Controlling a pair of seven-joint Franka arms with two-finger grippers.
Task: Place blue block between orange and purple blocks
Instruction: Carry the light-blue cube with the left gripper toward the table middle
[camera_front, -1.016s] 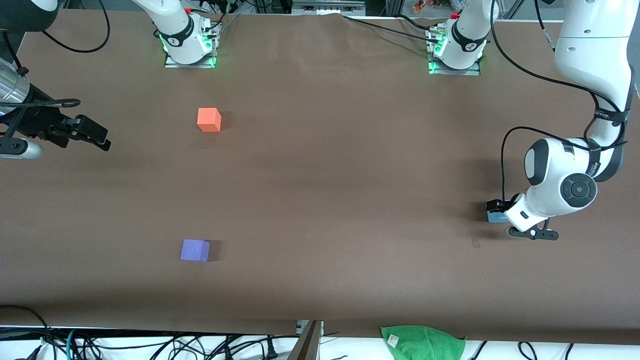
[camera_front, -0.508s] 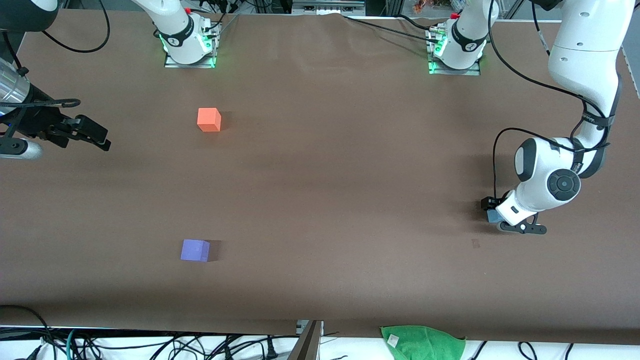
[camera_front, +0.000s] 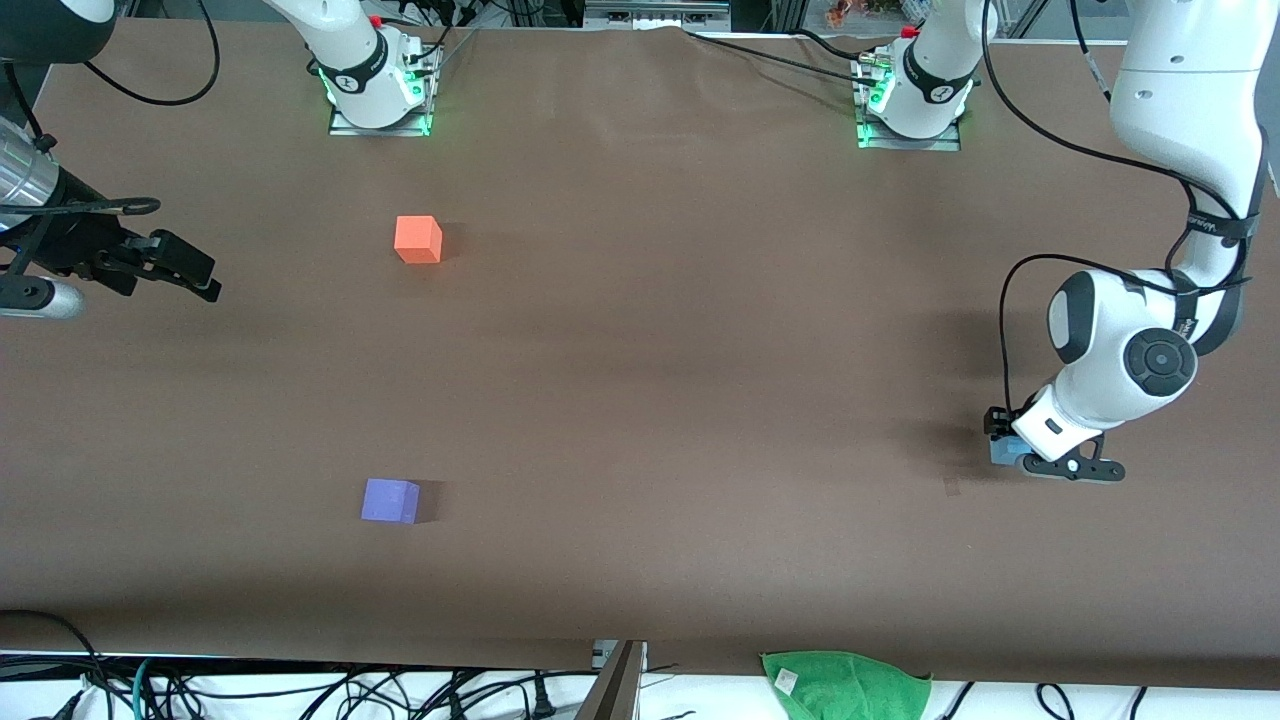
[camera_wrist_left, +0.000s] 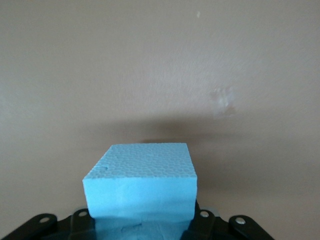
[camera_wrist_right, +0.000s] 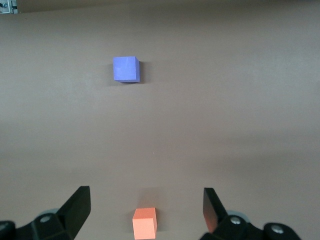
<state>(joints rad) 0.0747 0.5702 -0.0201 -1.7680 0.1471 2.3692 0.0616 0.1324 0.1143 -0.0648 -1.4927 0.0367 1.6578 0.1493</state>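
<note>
The blue block (camera_wrist_left: 141, 187) fills the lower middle, clamped in the left gripper (camera_wrist_left: 142, 222), held above the brown table (camera_wrist_left: 160, 65).

the front view looks down from high across the brown table (camera_front: 640, 350); the right wrist view shares its small matte orange cube (camera_front: 418, 240) (camera_wrist_right: 144, 223); the left wrist view sits close over the tabletop.

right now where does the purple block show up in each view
Front view: purple block low in the picture, nearer the camera than the orange block.
Left wrist view: not in it.
Right wrist view: purple block in the upper part.
Shared landmark: the orange block.
</note>
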